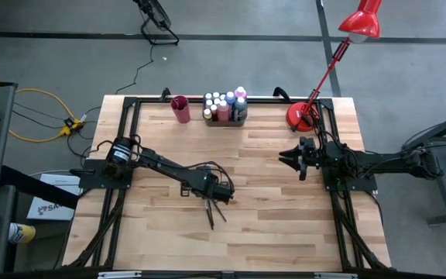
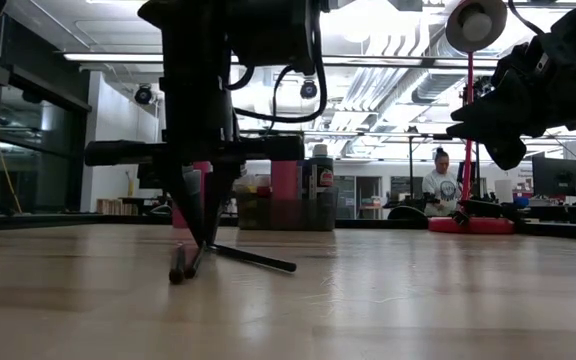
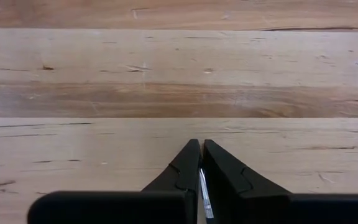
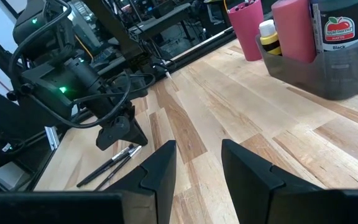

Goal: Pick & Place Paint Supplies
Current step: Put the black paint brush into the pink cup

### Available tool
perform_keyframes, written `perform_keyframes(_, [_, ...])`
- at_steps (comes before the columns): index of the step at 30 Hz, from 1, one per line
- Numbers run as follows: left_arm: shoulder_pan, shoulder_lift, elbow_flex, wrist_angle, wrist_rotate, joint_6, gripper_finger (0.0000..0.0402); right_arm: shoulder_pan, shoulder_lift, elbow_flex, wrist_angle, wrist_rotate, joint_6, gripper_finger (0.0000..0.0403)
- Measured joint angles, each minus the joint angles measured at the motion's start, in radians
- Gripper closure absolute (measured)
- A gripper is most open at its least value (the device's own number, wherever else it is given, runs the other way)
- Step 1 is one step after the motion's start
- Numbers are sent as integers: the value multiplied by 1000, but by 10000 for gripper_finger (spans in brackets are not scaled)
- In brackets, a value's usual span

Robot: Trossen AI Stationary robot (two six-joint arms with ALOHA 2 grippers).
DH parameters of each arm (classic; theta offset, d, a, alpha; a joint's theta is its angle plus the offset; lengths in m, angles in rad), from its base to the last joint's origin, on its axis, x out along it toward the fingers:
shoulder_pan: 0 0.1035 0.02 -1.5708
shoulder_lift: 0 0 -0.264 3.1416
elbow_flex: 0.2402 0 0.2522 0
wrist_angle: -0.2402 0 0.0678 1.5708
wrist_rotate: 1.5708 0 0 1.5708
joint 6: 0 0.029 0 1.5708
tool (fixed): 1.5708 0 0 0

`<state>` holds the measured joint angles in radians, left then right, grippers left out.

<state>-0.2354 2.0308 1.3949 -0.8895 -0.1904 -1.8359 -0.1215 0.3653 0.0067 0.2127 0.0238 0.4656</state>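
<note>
Bare planks fill the high view's near half, with free room from the brushes (image 1: 214,208) out to the table (image 1: 285,232) edge. Those brushes lie mid-table, well apart from the tray (image 1: 224,118) at the far edge. Over them sits the left gripper (image 1: 221,191), its arm reaching in from the left rail. Bottles (image 1: 224,104) stand packed in the tray, pale caps up, and a red cup (image 1: 180,108) stands just beside it. Across the table from the brushes, near the lamp (image 1: 302,116) base, the right gripper (image 1: 294,157) waits over clear wood.

Level with the tabletop, the left gripper (image 2: 200,235) comes straight down onto the brushes (image 2: 218,258), thin dark sticks splayed on the wood, one raised at a slant between the fingers. Wide empty boards lie in front of them. Beyond the brushes the tray (image 2: 286,212) shows, and a person sits far back in the room.

Past the left wrist, the fingers (image 3: 179,177) are pressed almost together, pinching a thin silvery brush (image 3: 204,196) ferrule over bare wood.

From the right wrist, that gripper (image 4: 197,165) stands partly parted, holding nothing. Brushes (image 4: 107,167) lie under the left gripper (image 4: 120,130); open planks run from them to the tray (image 4: 328,78) with its bottles (image 4: 291,28) and the cup (image 4: 244,28).
</note>
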Motion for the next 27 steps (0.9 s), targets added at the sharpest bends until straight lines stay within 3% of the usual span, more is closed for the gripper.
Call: perform_keyframes(27, [38, 1, -2, -64, -9, 90, 372, 0, 0, 0, 0, 0, 0, 280])
